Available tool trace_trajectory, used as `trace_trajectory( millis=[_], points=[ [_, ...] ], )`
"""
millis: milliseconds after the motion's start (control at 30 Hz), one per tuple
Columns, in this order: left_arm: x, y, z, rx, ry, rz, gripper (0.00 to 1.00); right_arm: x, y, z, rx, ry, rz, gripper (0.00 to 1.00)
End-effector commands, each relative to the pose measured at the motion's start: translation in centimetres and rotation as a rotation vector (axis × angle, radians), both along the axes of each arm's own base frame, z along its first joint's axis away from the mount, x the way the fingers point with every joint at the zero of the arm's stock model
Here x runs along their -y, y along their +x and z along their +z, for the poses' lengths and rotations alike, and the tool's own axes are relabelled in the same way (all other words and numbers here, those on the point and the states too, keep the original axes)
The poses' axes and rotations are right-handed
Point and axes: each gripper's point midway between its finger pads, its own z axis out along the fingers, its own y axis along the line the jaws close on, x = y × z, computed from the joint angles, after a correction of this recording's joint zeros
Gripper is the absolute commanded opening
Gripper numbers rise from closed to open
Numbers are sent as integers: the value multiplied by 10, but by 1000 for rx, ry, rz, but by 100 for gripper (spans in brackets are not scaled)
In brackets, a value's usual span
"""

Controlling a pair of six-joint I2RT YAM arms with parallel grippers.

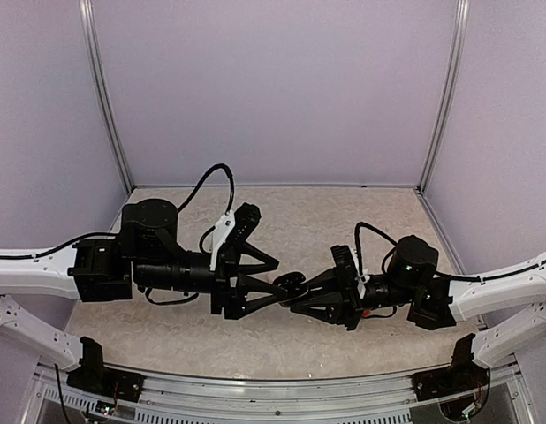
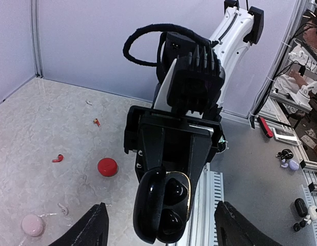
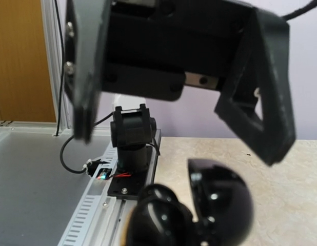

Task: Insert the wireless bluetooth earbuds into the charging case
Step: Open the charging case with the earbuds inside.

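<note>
Open black case (image 2: pixel 161 205) is pinched by right gripper (image 1: pixel 299 291) at frame centre; left gripper (image 1: pixel 278 279) jaws are spread wide near it. 1 red earbud (image 2: pixel 57 158) is seen on table (image 2: pixel 35 128) at frame left, near red case (image 2: pixel 107 166).

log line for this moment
left jaws open | right jaws shut on open black case, mid-air | red earbud, red case on table

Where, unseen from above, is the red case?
Left wrist view, left side: the red case lies on the table between a red earbud and the black case.
</note>
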Motion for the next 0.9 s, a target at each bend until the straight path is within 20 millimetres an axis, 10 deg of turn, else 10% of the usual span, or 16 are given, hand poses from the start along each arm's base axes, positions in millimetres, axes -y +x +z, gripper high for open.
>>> trace_trajectory(
  millis=[0, 267, 867],
  points=[
    [0, 10, 8, 29, -17, 49, 66, 0, -3, 16, 29, 37, 15, 0],
    [-21, 37, 26, 180, 43, 262, 46, -9, 12, 6, -53, -31, -49, 0],
    [-9, 15, 10, 287, 155, 180, 30, -17, 14, 3, -105, -61, -35, 0]
  ],
)
